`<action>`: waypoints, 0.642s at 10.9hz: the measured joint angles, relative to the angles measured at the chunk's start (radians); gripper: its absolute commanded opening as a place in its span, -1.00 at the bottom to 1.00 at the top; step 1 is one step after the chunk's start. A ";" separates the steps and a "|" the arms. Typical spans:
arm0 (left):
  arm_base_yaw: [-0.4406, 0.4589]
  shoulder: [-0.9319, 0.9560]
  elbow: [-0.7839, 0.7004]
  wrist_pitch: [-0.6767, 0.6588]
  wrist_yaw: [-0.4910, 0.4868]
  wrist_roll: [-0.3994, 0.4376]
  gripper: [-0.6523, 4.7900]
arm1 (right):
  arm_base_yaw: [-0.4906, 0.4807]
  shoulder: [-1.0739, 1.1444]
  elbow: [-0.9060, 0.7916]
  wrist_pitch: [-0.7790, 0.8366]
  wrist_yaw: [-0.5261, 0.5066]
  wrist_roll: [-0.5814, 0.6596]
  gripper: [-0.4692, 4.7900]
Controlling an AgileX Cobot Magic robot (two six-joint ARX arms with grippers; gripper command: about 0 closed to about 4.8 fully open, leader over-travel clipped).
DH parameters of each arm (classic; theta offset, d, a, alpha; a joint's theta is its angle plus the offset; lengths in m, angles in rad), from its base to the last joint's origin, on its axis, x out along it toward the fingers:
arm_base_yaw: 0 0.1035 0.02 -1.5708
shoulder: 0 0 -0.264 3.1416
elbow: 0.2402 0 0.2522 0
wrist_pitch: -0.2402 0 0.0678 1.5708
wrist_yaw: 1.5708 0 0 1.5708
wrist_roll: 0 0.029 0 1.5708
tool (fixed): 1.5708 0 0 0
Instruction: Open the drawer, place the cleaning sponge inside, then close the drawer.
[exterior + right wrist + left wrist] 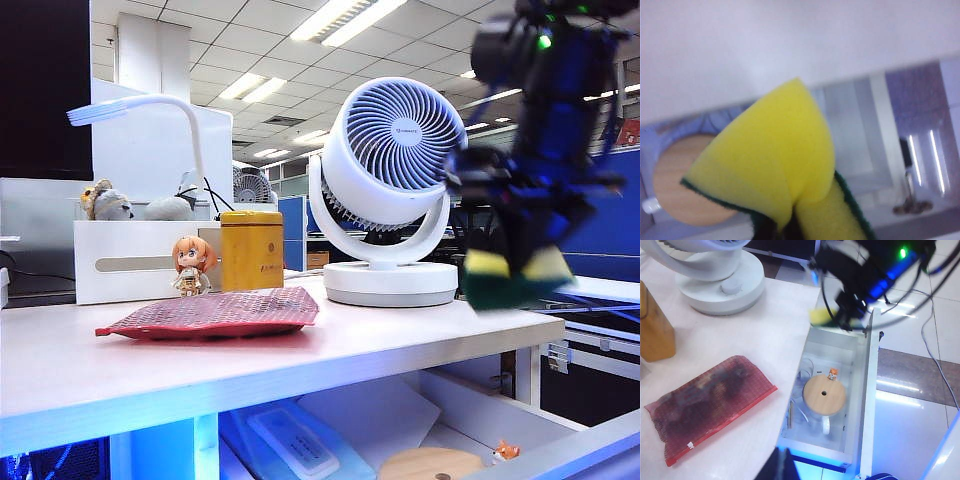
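1. Right gripper hangs above the desk's right edge, over the drawer, which stands pulled out; jaws pinch the sponge, folding it, yellow foam outward, green layer at the rim.
2. Sponge is in the air, not yet in the drawer.
3. Drawer holds a round wooden lid, a small fox figure and a white cable.
4. Left gripper sits near the desk's front edge; jaws are shut, empty.
5. Red pouch lies on the desk; fan stands near the back.
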State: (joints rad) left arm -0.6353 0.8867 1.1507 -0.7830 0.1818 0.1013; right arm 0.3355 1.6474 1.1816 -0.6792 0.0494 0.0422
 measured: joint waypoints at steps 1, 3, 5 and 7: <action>0.000 0.000 0.000 0.000 0.000 0.000 -0.78 | -0.006 0.002 -0.061 0.022 0.000 0.013 -0.83; 0.000 0.000 0.000 0.001 0.001 0.000 -0.78 | -0.031 0.042 -0.158 0.153 -0.010 0.043 -0.83; 0.000 0.000 0.000 0.001 0.000 0.000 -0.78 | -0.050 0.115 -0.158 0.194 -0.023 0.061 -0.83; 0.000 0.000 0.000 0.001 0.000 0.000 -0.78 | -0.050 0.153 -0.159 0.233 -0.026 0.063 -0.83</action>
State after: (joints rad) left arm -0.6353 0.8864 1.1507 -0.7818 0.1822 0.1013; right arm 0.2855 1.8008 1.0229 -0.4461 0.0235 0.1047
